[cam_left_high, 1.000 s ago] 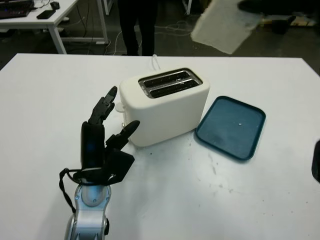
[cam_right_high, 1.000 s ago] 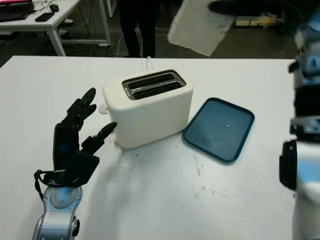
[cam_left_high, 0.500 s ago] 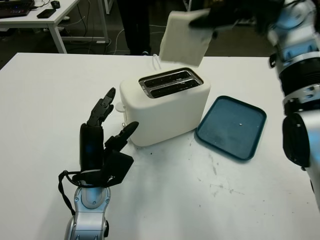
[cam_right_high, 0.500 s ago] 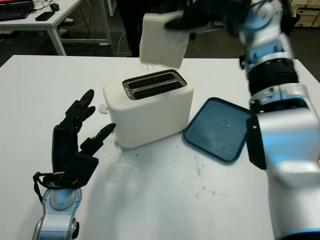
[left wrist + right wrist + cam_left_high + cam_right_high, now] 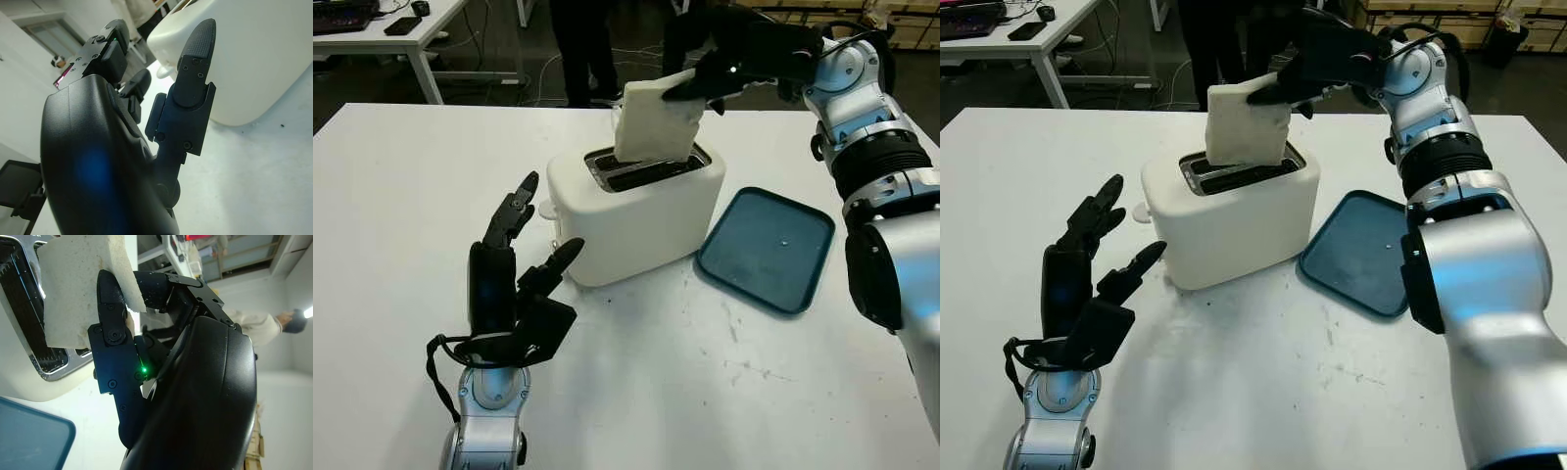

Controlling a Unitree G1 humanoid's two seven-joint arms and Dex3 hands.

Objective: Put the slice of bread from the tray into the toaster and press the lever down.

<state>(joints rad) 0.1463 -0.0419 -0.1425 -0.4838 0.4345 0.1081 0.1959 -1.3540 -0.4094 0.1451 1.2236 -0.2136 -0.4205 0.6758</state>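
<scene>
The slice of bread (image 5: pixel 653 120) is hanging upright from the fingers of the right hand (image 5: pixel 736 65), which are pinching its upper corner; its lower edge is entering a slot of the toaster (image 5: pixel 636 204) directly below those fingers. The rest of the slice is standing clear above the slots, tilting a little away from the grip.

Because the hold is at one corner, the slice is likely pivoting under the fingers. If it is released now, I judge it could catch on the chrome rim between the two slots, jam crooked, or tip out onto the table (image 5: pixel 401 196). Pushing down while it is skewed could crumple the soft bread.

The tray (image 5: pixel 765 248) is lying bare beside the toaster, below and nearer the robot than the right fingers. The left hand (image 5: pixel 514 284) is hovering open, its fingertips close to the toaster's end wall where the lever presumably is; pressing before the bread seats would lock it in half-loaded.
</scene>
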